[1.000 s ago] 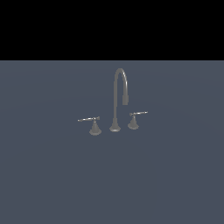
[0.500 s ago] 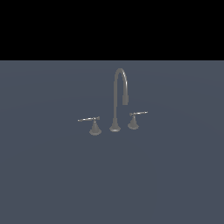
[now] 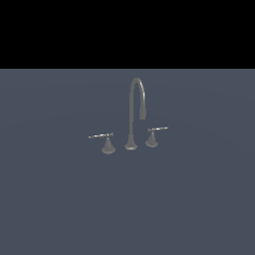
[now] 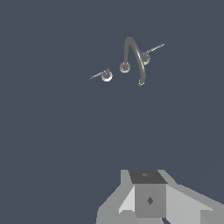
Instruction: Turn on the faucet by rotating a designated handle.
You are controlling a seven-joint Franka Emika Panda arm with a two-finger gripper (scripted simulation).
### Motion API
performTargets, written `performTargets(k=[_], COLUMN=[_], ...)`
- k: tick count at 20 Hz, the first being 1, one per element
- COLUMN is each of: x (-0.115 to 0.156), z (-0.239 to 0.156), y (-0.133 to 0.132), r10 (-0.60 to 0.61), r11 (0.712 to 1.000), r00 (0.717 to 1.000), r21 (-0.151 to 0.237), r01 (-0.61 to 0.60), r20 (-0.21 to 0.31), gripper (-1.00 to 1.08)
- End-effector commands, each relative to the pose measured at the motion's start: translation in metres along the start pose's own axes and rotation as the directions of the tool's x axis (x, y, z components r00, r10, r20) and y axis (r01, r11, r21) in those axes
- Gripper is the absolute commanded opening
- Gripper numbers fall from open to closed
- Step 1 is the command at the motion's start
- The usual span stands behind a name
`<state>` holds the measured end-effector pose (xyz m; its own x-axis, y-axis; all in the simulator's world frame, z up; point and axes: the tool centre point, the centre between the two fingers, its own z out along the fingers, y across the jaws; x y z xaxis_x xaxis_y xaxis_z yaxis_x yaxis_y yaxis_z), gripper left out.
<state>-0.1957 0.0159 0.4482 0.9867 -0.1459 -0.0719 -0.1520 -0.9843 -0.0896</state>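
Note:
The faucet (image 3: 131, 119) stands on a flat grey-blue surface in the exterior view, with a tall arched spout between two lever handles. The handle (image 3: 103, 137), with the longer lever and larger cone base, is on the exterior view's left. The shorter handle (image 3: 154, 133) is on the right. In the wrist view the faucet (image 4: 130, 57) is seen from above, far off, with the handle (image 4: 104, 75) beside the spout base. Only grey parts of my gripper (image 4: 148, 200) show at that frame's edge, well away from the faucet. Its fingertips are not clear. The arm is out of the exterior view.
The grey-blue surface (image 3: 127, 199) stretches around the faucet on all sides. A black band fills the upper part of the exterior view.

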Motion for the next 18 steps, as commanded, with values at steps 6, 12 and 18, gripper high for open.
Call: performTargets(k=[6,12,18], x=[0.052,0.092,0.127], z=[0.039,0.079,0.126], y=[-0.028,-0.051,-0.071], r10=[0.149,0.288,0.431], r11=[0.987,0.953,0.895], r00=[0.988,0.955,0.898], r21=[0.058,0.081,0.079], r01=[-0.151,-0.293,-0.438], r20=[0.033,0.066,0.090], gripper=[-1.00,-1.00,-1.00])
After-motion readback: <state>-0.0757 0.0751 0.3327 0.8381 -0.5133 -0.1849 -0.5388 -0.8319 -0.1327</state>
